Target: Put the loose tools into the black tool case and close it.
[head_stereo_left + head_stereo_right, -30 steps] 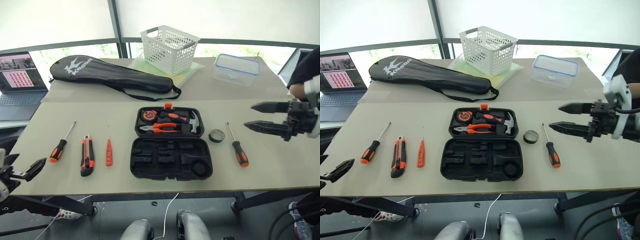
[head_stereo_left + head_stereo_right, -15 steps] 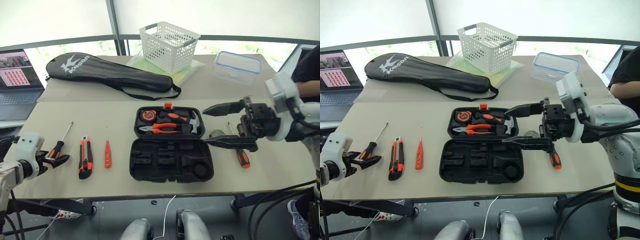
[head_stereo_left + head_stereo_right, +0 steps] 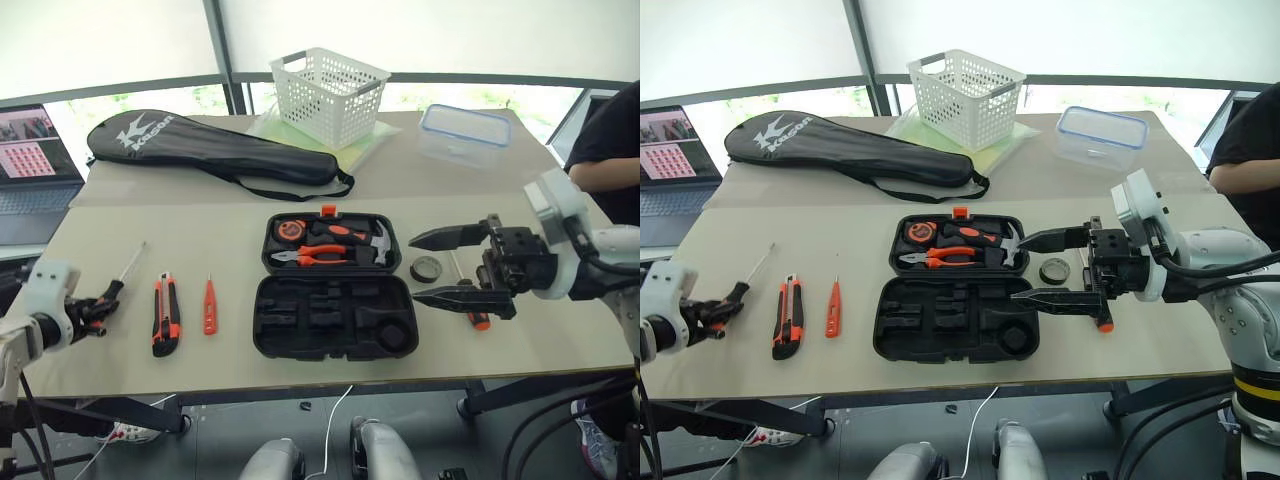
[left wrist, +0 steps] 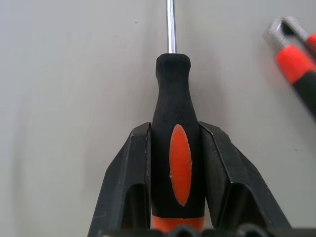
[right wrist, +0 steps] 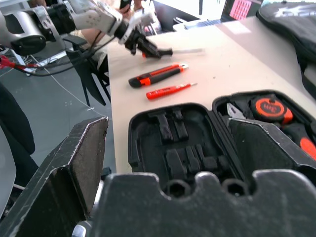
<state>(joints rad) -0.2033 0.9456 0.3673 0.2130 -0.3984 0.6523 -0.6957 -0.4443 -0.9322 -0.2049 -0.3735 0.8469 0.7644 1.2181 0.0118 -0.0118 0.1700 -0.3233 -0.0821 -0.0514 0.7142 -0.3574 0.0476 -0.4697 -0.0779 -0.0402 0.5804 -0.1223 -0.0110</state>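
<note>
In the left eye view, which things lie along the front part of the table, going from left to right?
Screwdriver in the left gripper → utility knife → tester screwdriver → black tool case → tape roll → second screwdriver.

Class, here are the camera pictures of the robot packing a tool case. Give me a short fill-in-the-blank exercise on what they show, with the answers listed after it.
1. The left claw is closed on the handle of a ____.
2. The right claw, hovering near the small black tape roll, has its jaws ____.
3. The black tool case lies with its lid ____.
4. Between the utility knife and the case lies the slim orange ____.

Answers: screwdriver; open; open; tester screwdriver
</note>
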